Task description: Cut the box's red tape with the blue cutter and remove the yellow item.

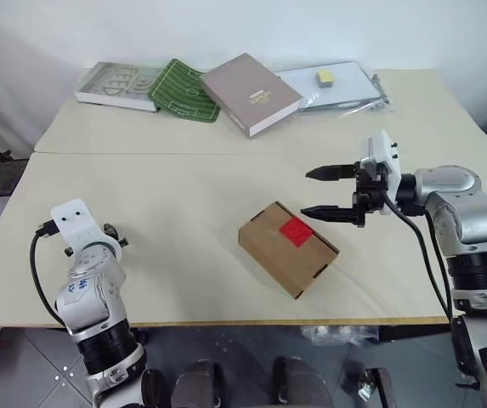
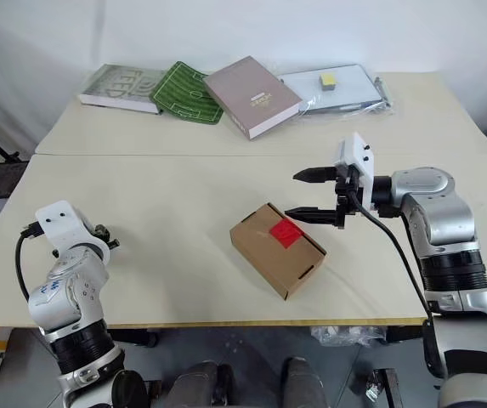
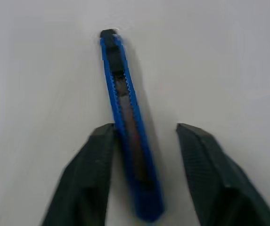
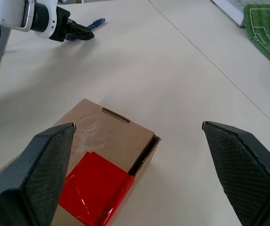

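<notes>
Our left gripper (image 3: 144, 141) straddles the cutter (image 3: 127, 127), part-open, one finger touching; our right gripper (image 1: 328, 194) gapes wide, empty, over the box (image 1: 287, 248).

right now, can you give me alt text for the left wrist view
The blue cutter lies lengthwise on a pale table between the left gripper's two black fingers. One finger touches the cutter's side, while the other stands apart from it, so the fingers are not yet clamped on it.
</notes>
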You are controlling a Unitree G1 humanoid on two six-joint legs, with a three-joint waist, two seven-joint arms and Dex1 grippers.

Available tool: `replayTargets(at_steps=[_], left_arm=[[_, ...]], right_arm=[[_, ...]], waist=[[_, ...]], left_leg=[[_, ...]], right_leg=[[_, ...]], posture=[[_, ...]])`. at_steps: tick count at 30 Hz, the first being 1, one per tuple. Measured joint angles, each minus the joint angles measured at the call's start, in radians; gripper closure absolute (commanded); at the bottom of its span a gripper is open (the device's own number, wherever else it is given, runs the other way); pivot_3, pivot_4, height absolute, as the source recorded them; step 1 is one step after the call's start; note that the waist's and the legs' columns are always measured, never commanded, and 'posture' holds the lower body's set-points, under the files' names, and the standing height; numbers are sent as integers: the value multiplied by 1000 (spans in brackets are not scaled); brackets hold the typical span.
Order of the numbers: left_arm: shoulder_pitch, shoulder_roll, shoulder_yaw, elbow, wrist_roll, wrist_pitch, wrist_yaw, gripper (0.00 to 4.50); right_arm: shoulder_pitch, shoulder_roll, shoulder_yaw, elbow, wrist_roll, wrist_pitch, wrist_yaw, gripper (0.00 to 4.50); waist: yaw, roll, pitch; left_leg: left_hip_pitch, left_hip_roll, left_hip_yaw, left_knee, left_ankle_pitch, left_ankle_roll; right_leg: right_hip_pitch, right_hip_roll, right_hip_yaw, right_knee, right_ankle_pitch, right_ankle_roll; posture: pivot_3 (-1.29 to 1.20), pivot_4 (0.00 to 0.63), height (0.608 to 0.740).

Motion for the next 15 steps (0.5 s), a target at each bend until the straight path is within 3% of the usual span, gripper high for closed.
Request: replayTargets(at_steps=[3, 7, 15], left_arm=[[10, 4, 0, -7, 2, 2, 2, 2917], [25, -1, -5, -29, 2, 7, 2, 3973], [58, 2, -10, -71, 2, 30, -2, 3973]], right_arm=[[0, 0, 0, 0, -1, -1, 0, 0], [0, 0, 0, 0, -2, -3, 0, 0], [0, 0, 0, 0, -5, -3, 0, 0]], waist=[[-7, 0, 0], [-7, 0, 0], [-7, 0, 0]], left_leg=[[1, 0, 1, -1, 0, 0], [1, 0, 1, -1, 0, 0], [1, 0, 2, -1, -1, -1]], right_leg=[[0, 0, 1, 0, 0, 0], [-1, 0, 2, 0, 0, 0], [-1, 0, 2, 0, 0, 0]], posture=[[0, 150, 740], [0, 150, 740], [0, 150, 740]])
